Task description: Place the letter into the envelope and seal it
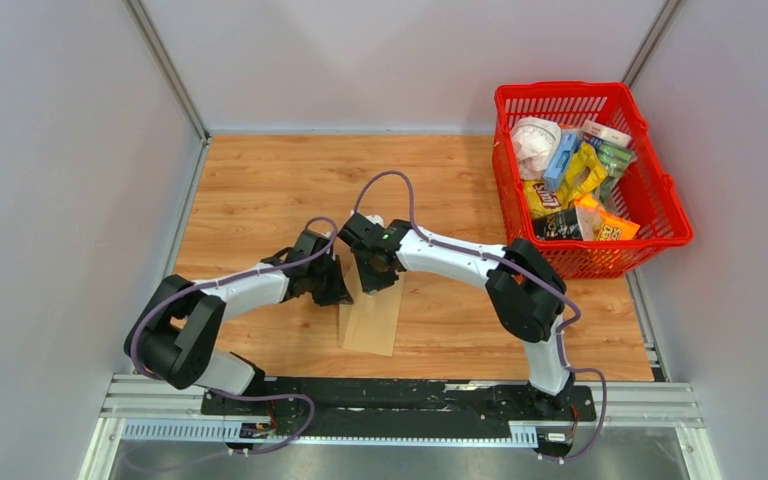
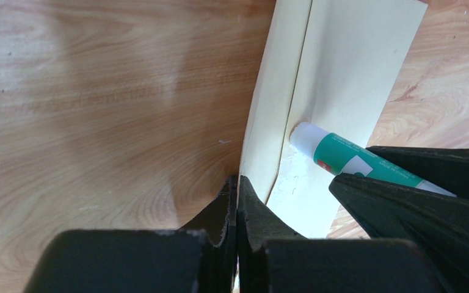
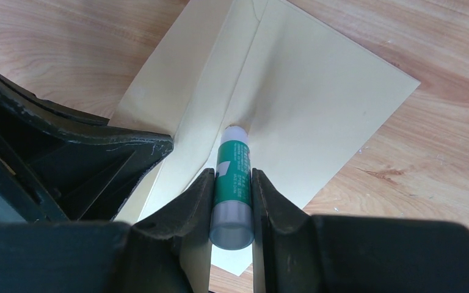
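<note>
- The two arms rise from the near edge of the worktop [image 1: 260, 180] and bend in toward each other over its middle.
- The envelope [image 3: 317, 104] lies flat on the wood just beyond the bases, tan and rectangular, its near short edge toward the arms.
- The envelope's flap [image 2: 275, 97] stands up from its crease along the left side.
- The left pincer [image 2: 237, 186] has its fingers pressed together, and the flap's edge runs in between the tips, so it is pinching the flap.
- Just right of it, the right pincer [image 3: 232, 183] is clamped on a glue stick [image 3: 232, 165], green-labelled with a white tip.
- The stick points away from the wrist and down, and its tip touches the envelope's face next to the flap crease.
- White smears show on the paper around the tip.
- At the far right corner, well apart from the envelope, sits a red plastic basket [image 1: 615, 262] filled with packets and snack bags.
</note>
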`<state>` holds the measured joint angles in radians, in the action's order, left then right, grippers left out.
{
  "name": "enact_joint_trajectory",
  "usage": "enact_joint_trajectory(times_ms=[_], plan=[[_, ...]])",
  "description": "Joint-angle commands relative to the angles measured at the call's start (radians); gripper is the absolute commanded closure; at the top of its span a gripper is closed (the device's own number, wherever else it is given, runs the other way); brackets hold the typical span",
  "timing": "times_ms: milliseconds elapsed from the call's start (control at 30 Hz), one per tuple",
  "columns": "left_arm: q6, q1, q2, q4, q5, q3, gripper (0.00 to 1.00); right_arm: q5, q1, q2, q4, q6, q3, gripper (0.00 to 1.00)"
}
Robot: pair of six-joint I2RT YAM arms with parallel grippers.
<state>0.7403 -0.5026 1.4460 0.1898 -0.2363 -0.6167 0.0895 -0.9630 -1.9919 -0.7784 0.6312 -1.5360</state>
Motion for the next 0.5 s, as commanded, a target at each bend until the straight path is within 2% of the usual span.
enact_joint_trajectory(times_ms=[0,467], plan=[[0.082,0.001,-0.036,0.0,0.089,0.035,1.0,0.01,-0.031,0.001,-0.027,-0.005,0.04,1.0],[0.145,0.001,-0.075,-0.006,0.153,0.063,1.0,-0.011,-0.072,0.042,-0.039,0.018,0.082,1.0]])
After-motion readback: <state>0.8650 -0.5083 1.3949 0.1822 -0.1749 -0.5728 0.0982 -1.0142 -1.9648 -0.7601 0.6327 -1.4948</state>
